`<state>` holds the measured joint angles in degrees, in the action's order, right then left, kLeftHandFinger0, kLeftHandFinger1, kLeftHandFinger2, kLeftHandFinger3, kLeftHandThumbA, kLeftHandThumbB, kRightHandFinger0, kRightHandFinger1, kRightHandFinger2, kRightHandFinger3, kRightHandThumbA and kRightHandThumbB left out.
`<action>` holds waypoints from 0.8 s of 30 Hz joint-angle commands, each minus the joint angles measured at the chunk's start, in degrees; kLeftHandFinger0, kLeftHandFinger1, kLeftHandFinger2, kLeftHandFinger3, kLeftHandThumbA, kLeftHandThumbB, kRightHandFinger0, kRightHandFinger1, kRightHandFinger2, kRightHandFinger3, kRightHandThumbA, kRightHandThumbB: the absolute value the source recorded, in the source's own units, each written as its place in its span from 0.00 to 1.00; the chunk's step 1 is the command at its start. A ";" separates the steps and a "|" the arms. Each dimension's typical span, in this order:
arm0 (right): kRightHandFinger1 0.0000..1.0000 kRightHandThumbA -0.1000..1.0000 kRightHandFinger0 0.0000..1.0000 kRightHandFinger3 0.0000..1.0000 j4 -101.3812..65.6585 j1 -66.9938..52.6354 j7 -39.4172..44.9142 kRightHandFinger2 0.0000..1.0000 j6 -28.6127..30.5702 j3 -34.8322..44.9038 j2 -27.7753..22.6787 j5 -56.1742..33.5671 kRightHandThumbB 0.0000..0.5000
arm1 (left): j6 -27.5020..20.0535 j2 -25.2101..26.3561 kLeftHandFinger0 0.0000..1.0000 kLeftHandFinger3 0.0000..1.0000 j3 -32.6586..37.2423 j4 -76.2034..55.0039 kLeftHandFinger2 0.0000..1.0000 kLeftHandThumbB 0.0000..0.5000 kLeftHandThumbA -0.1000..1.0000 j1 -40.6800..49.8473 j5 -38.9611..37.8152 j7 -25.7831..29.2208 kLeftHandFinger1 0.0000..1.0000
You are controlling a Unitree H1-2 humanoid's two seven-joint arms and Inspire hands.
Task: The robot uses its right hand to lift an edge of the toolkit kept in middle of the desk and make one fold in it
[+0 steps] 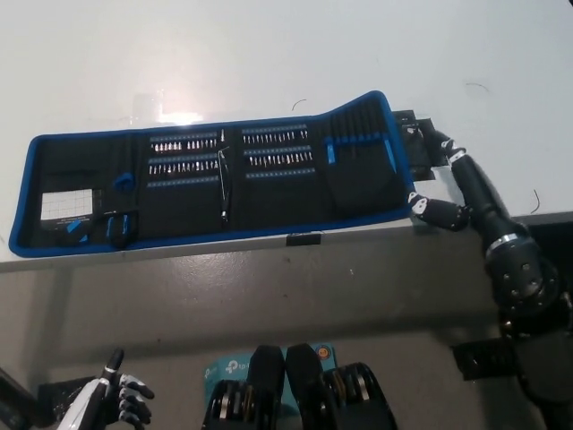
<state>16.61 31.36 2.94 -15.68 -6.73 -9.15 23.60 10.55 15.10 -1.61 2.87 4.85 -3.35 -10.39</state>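
Observation:
The toolkit (215,175) lies unrolled across the white desk (269,54), a black case with a blue border holding rows of bits and small tools. Its right panel (363,161) is raised a little along the far edge. My black right hand (443,184) reaches in from the right and touches the toolkit's right edge, its fingers spread above and below the border, holding nothing. My white left hand (112,399) rests low at the lower left, off the desk, fingers loosely curled.
A black flap or strap (416,134) pokes out behind the toolkit's right end. A small black tab (304,239) sits at the desk's front edge. Grey floor lies below the desk, with a teal box (219,367) near my body.

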 commanded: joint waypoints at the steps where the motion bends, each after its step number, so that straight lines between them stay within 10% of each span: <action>1: 1.00 0.61 1.00 1.00 3.62 3.16 -6.75 1.00 0.79 0.92 2.97 0.73 0.78 | -1.65 0.32 0.33 0.34 -0.26 -1.18 0.28 1.00 1.00 0.11 -0.11 -0.24 0.32; 24: 1.00 0.33 1.00 1.00 11.94 6.85 -14.31 1.00 5.04 1.49 14.06 -2.68 0.71 | -2.09 -1.06 0.35 0.32 -0.40 -0.97 0.26 1.00 1.00 0.30 -0.82 -0.43 0.31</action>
<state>28.40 34.74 -10.61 -12.63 -5.15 2.36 23.38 10.31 13.65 -1.57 2.89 4.85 -3.61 -10.47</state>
